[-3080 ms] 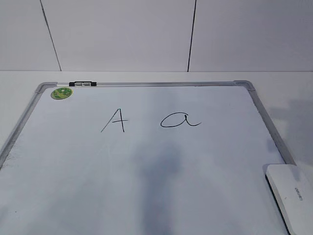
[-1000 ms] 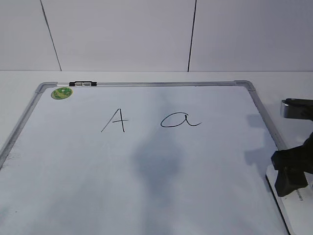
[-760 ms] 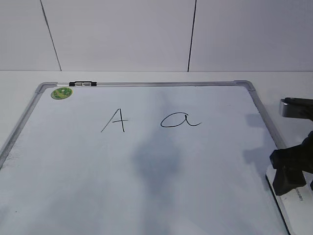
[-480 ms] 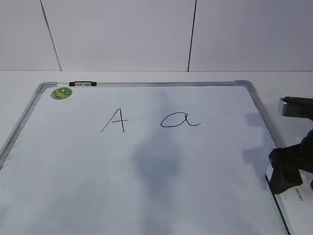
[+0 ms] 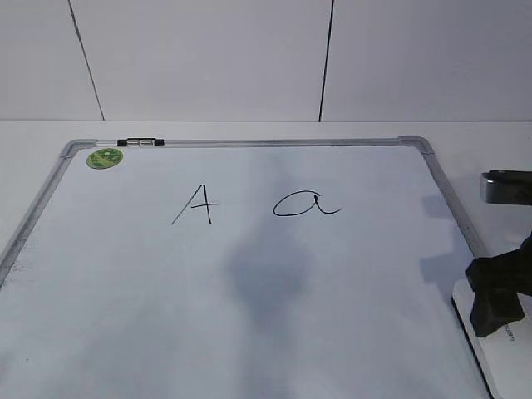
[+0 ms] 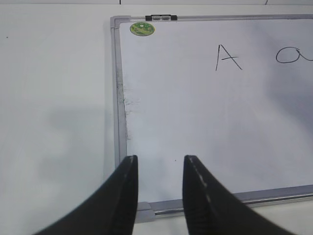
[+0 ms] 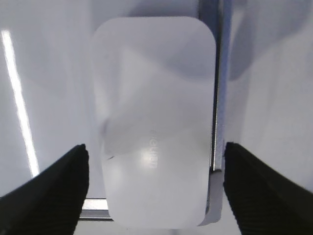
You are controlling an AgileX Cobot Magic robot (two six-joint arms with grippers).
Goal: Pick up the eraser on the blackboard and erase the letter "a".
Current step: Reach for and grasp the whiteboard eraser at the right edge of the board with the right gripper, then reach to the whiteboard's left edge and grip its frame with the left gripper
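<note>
Both fingers (image 7: 46,191) straddle the eraser (image 7: 154,122), untouching.

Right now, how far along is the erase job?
Done: nothing erased; the letter "a" is intact on the blackboard, beside the capital "A". In hand: the right end effector is open, straddling the eraser at the board's corner, fingers clear of its sides. The left end effector hangs open, empty. Left: grasp, lift, wipe.
</note>
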